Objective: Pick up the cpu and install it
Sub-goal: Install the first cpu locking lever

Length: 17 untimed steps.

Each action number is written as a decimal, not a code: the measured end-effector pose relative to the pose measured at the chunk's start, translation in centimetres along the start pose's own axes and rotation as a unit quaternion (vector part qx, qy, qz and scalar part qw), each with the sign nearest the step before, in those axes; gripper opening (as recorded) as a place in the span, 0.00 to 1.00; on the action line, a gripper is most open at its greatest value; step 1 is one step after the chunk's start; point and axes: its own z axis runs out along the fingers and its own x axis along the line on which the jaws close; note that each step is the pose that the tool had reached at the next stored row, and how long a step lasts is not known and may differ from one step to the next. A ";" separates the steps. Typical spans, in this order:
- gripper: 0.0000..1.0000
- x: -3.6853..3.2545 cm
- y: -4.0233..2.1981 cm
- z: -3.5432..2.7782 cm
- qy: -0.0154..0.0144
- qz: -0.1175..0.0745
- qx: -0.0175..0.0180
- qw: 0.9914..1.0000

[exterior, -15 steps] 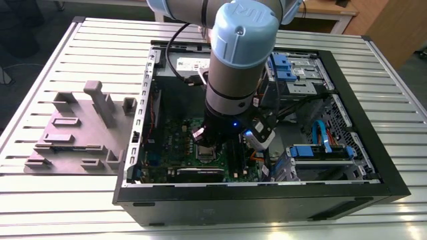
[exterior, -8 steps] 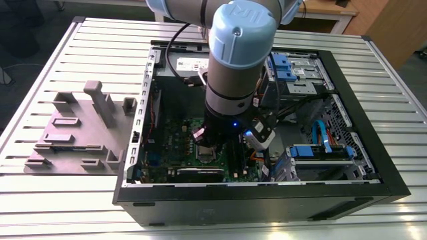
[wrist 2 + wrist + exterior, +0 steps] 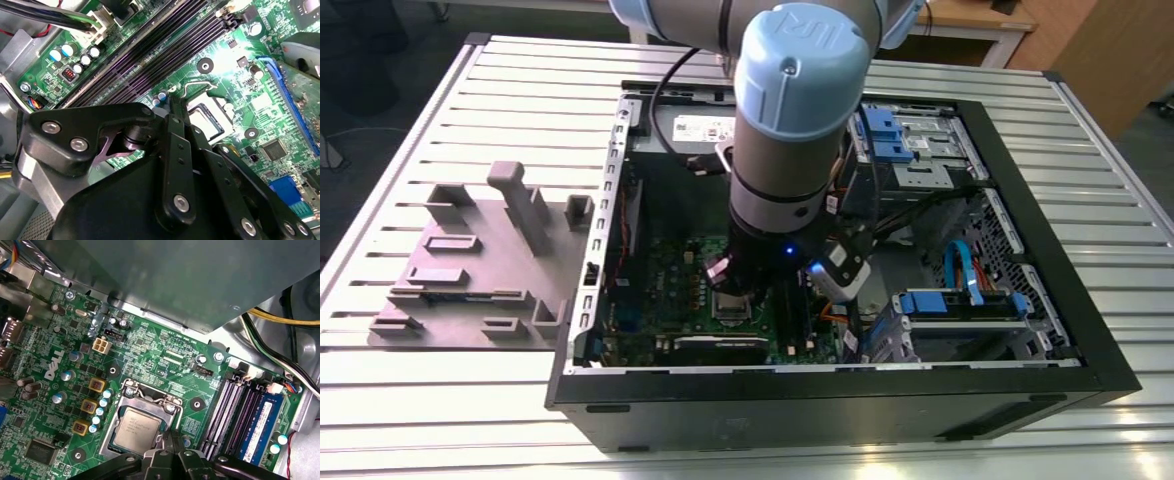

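The cpu [image 3: 134, 427], a flat silvery square, lies inside the motherboard socket, and the socket's metal frame [image 3: 131, 394] is folded down around it. In the second wrist view the cpu [image 3: 209, 121] shows just past the black fingers [image 3: 176, 150]. My gripper [image 3: 169, 436] hangs low over the socket's edge, at the cpu's side toward the memory slots. Its fingers are shut with nothing seen between them, and their tips sit close to the socket's wire lever [image 3: 192, 88]. In the exterior view the gripper [image 3: 740, 285] reaches down into the open computer case [image 3: 1067, 385].
Long black memory slots [image 3: 235, 410] with one blue-labelled stick run beside the socket. A grey power-supply box [image 3: 165, 275] overhangs the board. Cables [image 3: 280, 347] and blue drive brackets [image 3: 947, 300] crowd the case's right half. A grey fixture block [image 3: 474, 260] stands on the slatted table, left of the case.
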 end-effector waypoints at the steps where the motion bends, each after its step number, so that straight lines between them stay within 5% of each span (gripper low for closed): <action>1: 0.10 0.05 -0.05 0.00 -0.001 0.000 0.000 1.000; 17: 0.10 0.49 -0.64 -0.12 -0.002 -0.002 -0.001 1.000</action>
